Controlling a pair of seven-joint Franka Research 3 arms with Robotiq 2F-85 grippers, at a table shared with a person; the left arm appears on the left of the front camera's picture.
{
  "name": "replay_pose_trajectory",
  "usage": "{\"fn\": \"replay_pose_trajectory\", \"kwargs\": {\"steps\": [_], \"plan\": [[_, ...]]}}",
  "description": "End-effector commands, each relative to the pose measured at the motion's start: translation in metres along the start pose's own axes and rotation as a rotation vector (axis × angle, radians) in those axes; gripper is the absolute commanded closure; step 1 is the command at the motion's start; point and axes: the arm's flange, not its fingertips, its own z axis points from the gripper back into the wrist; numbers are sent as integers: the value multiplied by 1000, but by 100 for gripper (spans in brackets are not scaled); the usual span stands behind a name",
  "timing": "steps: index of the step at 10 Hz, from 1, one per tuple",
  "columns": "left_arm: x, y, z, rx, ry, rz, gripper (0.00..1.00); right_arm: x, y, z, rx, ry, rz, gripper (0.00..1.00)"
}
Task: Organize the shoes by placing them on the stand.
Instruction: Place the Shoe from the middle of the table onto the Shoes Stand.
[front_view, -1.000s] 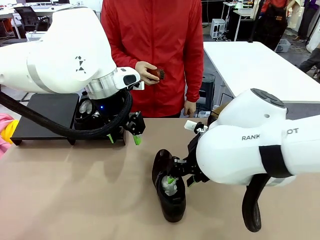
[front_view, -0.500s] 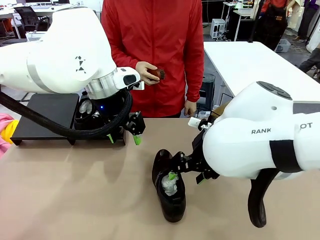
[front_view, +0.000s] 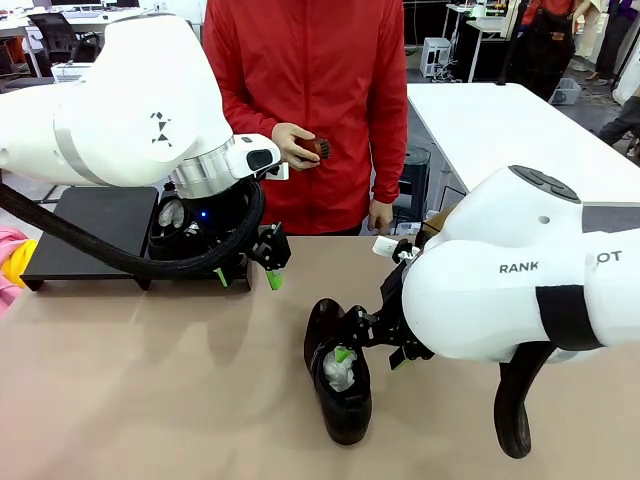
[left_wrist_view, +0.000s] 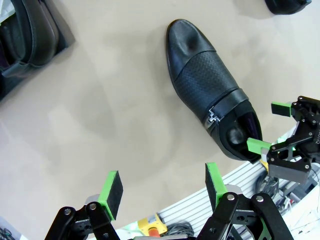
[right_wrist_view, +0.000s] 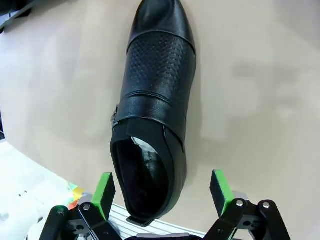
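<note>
Our right gripper (right_wrist_view: 162, 189) hangs apart over the shoe (right_wrist_view: 156, 90), near the front edge of the tabletop (front_view: 150, 400); our left gripper (left_wrist_view: 162, 189) gapes too.

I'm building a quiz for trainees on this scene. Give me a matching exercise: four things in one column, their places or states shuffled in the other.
1. shoe
2. brush
3. stand
4. right gripper

A. in the person's hand
B. open, at the shoe's heel
C. at the far left of the table
D. lying mid-table

Pairs: 1-D, 2-A, 3-C, 4-B
</note>
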Motion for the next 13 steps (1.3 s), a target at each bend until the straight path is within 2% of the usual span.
{"fn": "replay_pose_trajectory", "kwargs": {"steps": [1,2,3,6,9,11,12,13], "plan": [[0,2,3,11,3,-9,14,0,0,0,0,0,0,0],[0,0,0,0,0,0,14,-4,-8,20,16,-20,-19,0],[5,-14,-19,1,-1,2,14,-4,-23,42,-27,-78,-92,0],[-2,-90,-41,92,-112,-33,14,-6,-71,88,-29,-203,-248,0],[-8,-155,-55,60,-190,-26,14,-10,-126,113,-107,-309,-468,0],[-10,-191,-70,147,-157,162,14,-12,-148,119,-151,-350,-572,0],[-6,-198,-81,132,-94,214,14,64,-107,139,-81,-306,-444,0],[0,-199,-90,96,-63,288,14,64,-107,139,-81,-306,-444,0]]}}
